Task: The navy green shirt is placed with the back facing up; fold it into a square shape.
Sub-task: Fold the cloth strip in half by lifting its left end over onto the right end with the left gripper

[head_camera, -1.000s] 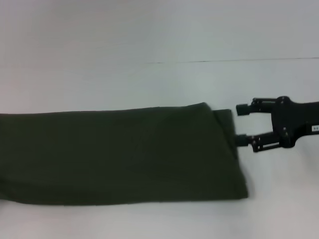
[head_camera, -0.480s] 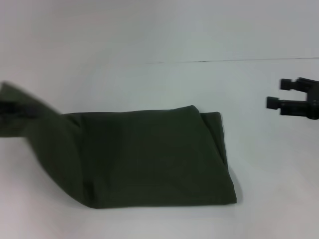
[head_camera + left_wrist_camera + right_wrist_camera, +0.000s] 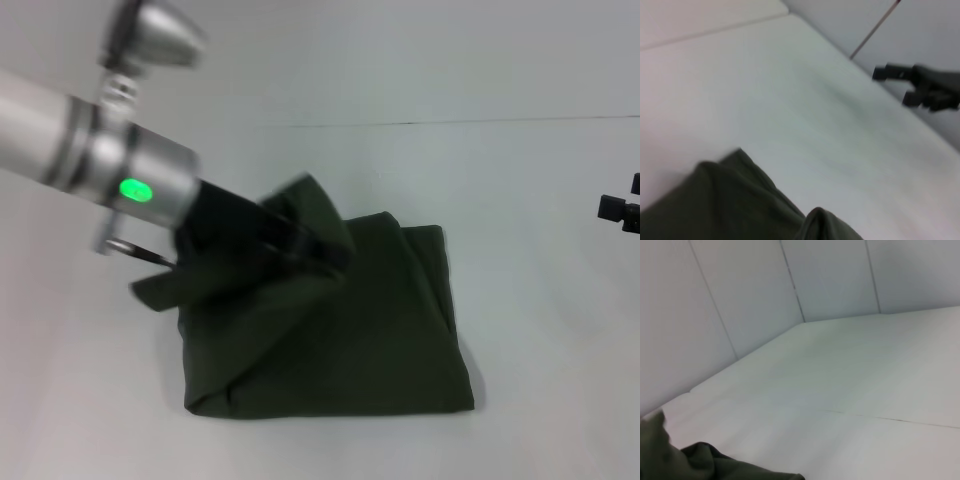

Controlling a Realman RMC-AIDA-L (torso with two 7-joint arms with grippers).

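Observation:
The navy green shirt (image 3: 390,330) lies on the white table as a folded dark olive band. Its left end is lifted and carried over the rest. My left gripper (image 3: 305,248) sits above the shirt's middle, shut on that raised end, with fabric draped around it. The shirt's fabric also shows in the left wrist view (image 3: 725,205) and in the right wrist view (image 3: 705,462). My right gripper (image 3: 620,208) is at the far right edge, apart from the shirt. It shows in the left wrist view (image 3: 896,86) with its fingers spread and nothing in them.
The white table (image 3: 520,400) extends around the shirt, with a thin seam line (image 3: 450,122) across the back. My silver left arm (image 3: 90,150) reaches in from the upper left. Pale wall panels (image 3: 750,285) stand behind the table.
My left gripper has lifted the shirt's left end and swept it to the right over the folded part. The right gripper has drawn back to the right edge.

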